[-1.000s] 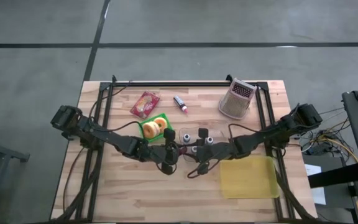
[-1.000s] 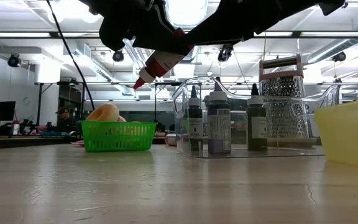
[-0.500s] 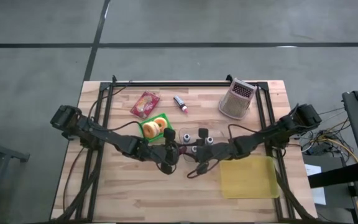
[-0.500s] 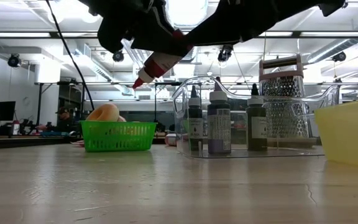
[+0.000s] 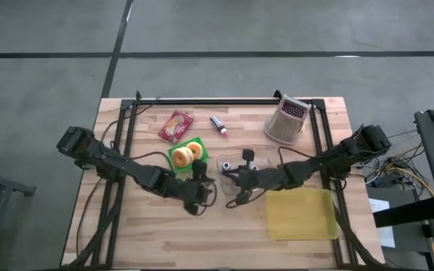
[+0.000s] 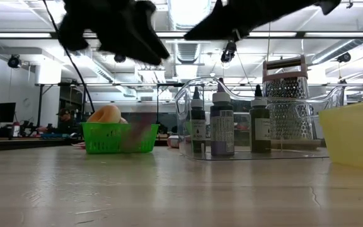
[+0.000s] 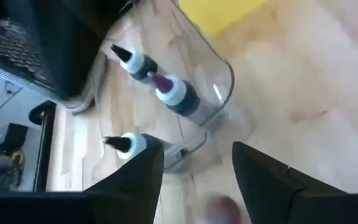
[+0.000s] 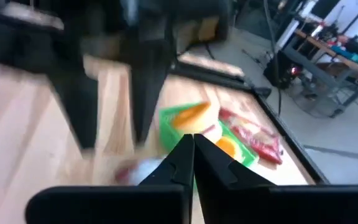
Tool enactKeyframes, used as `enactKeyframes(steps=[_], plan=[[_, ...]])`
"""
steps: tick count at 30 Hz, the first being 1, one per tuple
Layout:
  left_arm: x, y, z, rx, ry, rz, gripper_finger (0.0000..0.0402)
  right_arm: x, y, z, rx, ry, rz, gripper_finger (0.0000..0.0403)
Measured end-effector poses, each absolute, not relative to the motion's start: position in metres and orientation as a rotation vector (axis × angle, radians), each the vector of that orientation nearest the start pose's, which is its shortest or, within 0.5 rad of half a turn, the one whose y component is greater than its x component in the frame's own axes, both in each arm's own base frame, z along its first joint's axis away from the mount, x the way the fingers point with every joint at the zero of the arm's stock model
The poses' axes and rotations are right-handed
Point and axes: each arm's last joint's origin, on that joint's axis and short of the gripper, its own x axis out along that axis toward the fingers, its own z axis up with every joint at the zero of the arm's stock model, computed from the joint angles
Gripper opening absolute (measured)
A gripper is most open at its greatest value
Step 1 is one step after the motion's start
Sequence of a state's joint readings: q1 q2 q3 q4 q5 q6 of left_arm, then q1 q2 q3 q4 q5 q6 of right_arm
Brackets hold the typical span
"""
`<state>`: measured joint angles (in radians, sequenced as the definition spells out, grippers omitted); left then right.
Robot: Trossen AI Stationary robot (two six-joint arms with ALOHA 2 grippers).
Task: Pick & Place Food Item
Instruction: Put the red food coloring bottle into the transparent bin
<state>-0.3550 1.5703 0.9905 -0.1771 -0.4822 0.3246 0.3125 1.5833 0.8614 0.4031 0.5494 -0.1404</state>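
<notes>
Currently, the spread left tool is hovering just beside the green basket of doughnuts, nearer than the pressed-together right tool.

On the counter, a basket sits left of the bottle tray; a grater lies near the back right corner, a bin front right.
</notes>
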Motion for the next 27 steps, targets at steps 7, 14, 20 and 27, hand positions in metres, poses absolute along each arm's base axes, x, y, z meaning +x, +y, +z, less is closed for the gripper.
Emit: enactKeyframes(steps=[7,14,20,27], plan=[[0.307,-0.100,0.222,0.566,0.707,0.011,0.0198,0.322,0.090,0.218,-0.275,0.332,-0.195,0.0004],[0.287,-0.097,0.204,0.430,0.942,-0.058,0.0195,0.318,0.089,0.211,-0.258,0.414,-0.189,0.0007],[0.272,-0.090,0.185,0.245,1.088,0.024,0.0197,0.318,0.090,0.212,-0.262,0.439,-0.158,0.0008],[0.255,-0.087,0.161,0.216,1.182,-0.001,0.0197,0.321,0.093,0.216,-0.253,0.450,-0.082,0.0016]])
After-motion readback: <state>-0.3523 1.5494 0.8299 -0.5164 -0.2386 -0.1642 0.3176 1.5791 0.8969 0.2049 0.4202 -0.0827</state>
